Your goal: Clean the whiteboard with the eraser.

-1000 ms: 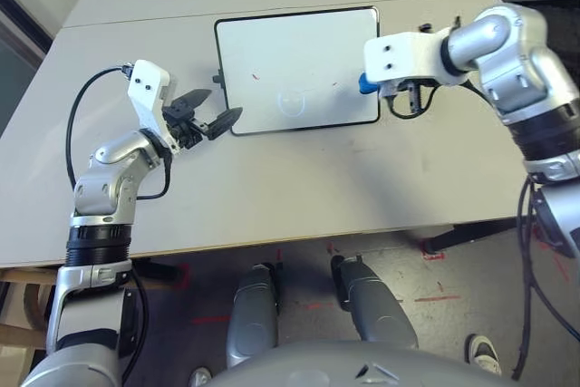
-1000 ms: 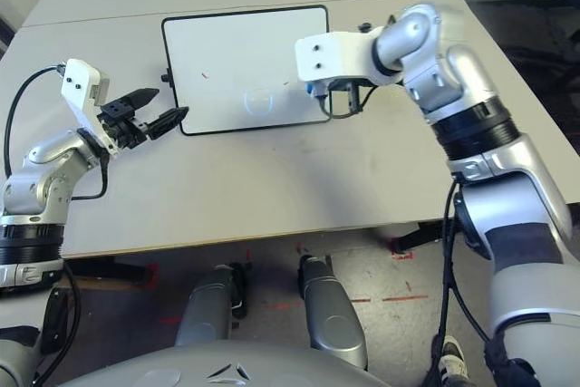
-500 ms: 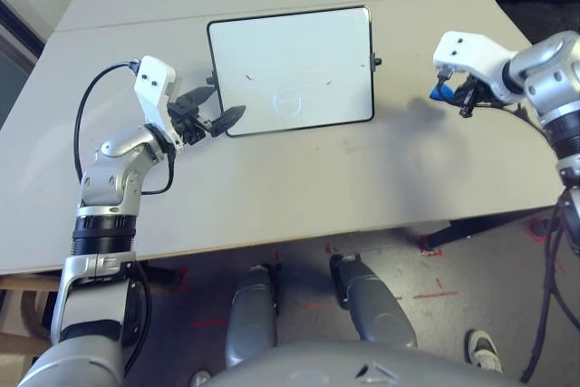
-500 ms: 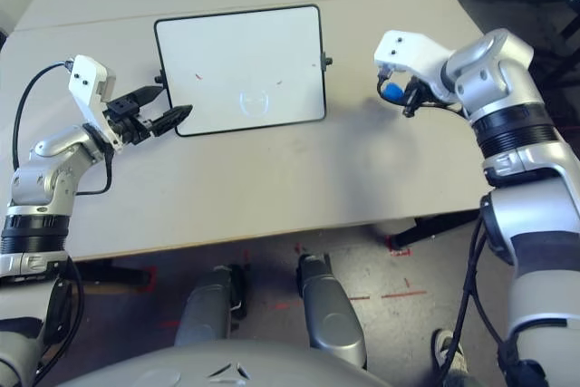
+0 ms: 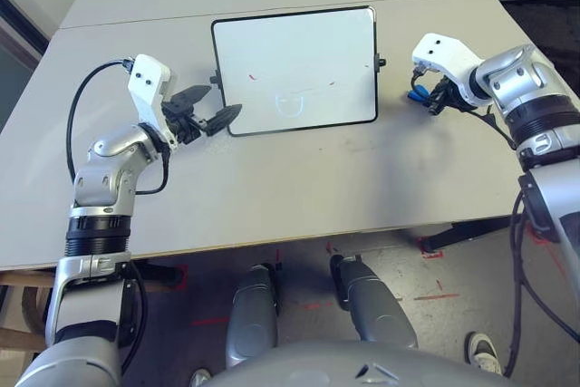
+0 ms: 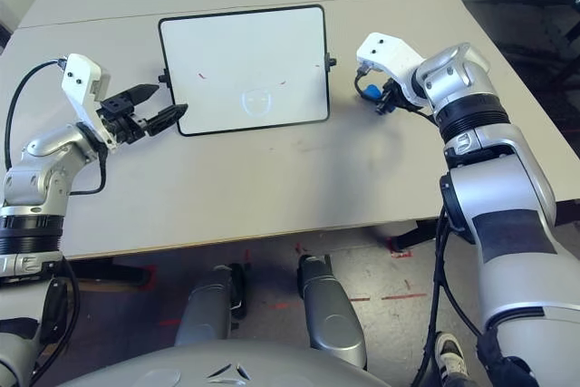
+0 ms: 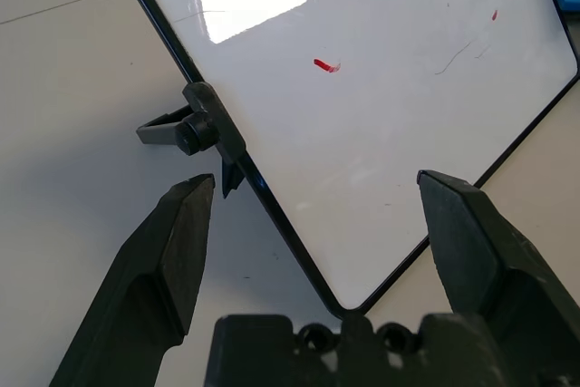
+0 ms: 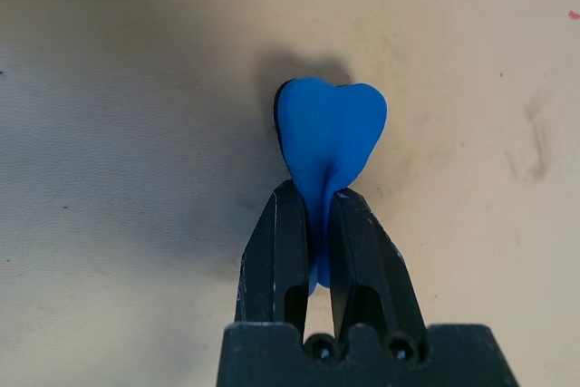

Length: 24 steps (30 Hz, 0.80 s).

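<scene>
We see our right gripper (image 8: 313, 224) pinching the small bright blue bone-shaped eraser (image 8: 331, 133) at its narrow waist: the two black fingers (image 8: 276, 251) stand almost together, with just the thin middle of the block between them, and its wider rounded lobe sticks out past the fingertips. Under the lobe lies a dark shadow on the beige table (image 5: 299, 188); we cannot tell whether the block touches the surface or hangs just above it. From the head camera, this gripper (image 6: 376, 97) and the eraser (image 6: 371, 91) sit over bare table just beside the right edge of the rectangular white whiteboard with its thin black frame (image 5: 294, 70), near the small black knob on that side (image 5: 381, 62), and apart from the frame.

Our left gripper (image 5: 207, 108) is spread wide and holds nothing. Its two black fingers (image 7: 172, 251) straddle the near left corner of the board, one finger over the table outside the frame by the left black side knob (image 7: 195, 131), the other over the white surface. We cannot see any contact with the frame.

The board lies flat, with a short red mark (image 7: 324, 64) near its left part and faint traces toward the middle.
</scene>
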Tool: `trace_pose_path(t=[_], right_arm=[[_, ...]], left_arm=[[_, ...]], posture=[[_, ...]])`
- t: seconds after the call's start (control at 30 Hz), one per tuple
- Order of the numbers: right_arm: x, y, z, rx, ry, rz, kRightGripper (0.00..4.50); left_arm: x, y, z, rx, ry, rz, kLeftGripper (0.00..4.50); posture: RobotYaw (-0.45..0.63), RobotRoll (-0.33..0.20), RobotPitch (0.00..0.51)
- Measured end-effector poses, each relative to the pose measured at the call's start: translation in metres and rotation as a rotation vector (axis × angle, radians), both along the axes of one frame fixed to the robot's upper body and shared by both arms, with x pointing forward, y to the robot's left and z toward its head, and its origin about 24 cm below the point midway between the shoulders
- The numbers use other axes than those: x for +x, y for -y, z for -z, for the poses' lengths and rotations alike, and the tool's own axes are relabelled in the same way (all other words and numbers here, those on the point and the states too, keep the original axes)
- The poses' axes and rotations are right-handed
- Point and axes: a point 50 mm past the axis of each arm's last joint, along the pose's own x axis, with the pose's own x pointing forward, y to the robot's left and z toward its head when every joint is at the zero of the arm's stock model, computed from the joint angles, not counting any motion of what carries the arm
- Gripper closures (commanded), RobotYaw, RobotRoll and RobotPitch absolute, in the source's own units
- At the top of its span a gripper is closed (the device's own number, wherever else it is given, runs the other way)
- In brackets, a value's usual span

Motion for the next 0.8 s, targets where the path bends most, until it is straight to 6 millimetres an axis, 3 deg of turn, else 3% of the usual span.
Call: trace_pose_path(t=[0.2, 0.3, 0.53, 0.7, 0.8], right_arm=[[-0.002, 0.005, -0.002, 0.045, -0.009, 0.006, 1.21], [-0.005, 0.013, -0.013, 0.114, 0.007, 0.005, 0.1], [-0.021, 0.047, -0.051, 0.419, 0.205, -0.03, 0.04], [-0.026, 0.058, -0.049, 0.648, 0.4, -0.008, 0.04], [-0.029, 0.068, -0.042, 0.757, 0.591, 0.063, 0.04]], left_arm=[[0.0, 0.0, -0.001, 0.002, 0.0, 0.0, 0.0], [-0.001, -0.003, -0.003, 0.005, 0.007, -0.007, 0.0], [-0.006, -0.01, -0.023, -0.054, 0.095, -0.054, 0.0], [-0.006, -0.022, -0.028, -0.132, 0.15, -0.204, 0.0], [-0.008, -0.044, -0.033, -0.186, 0.218, -0.438, 0.0]], posture=[[-0.14, 0.0, 0.195], [-0.13, 0.0, 0.193], [-0.11, 0.0, 0.204], [-0.09, 0.0, 0.213], [-0.07, 0.0, 0.217]])
